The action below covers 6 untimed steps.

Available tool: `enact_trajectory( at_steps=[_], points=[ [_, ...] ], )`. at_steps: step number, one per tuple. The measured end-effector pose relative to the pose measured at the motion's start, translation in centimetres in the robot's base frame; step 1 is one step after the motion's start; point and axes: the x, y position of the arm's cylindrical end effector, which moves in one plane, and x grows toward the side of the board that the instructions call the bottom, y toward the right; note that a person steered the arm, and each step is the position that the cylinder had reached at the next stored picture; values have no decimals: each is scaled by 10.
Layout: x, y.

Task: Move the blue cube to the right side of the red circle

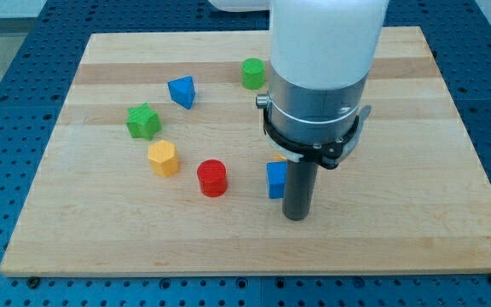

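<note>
The blue cube (275,180) sits on the wooden board (101,247), partly hidden behind my rod. The red circle (212,178) stands to the cube's left, with a gap between them. My tip (296,217) rests on the board just right of and slightly below the blue cube, close against its right side. An orange edge shows just above the cube, behind the rod.
A yellow hexagon block (164,159) lies left of the red circle. A green star block (143,121) is above it. A blue triangle-like block (181,91) and a green cylinder (253,73) lie toward the view's top. The arm's white body (322,51) covers the middle top.
</note>
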Motion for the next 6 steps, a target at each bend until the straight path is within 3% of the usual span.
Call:
enact_trajectory(
  at_steps=[6],
  points=[
    [-21,9]
  ],
)
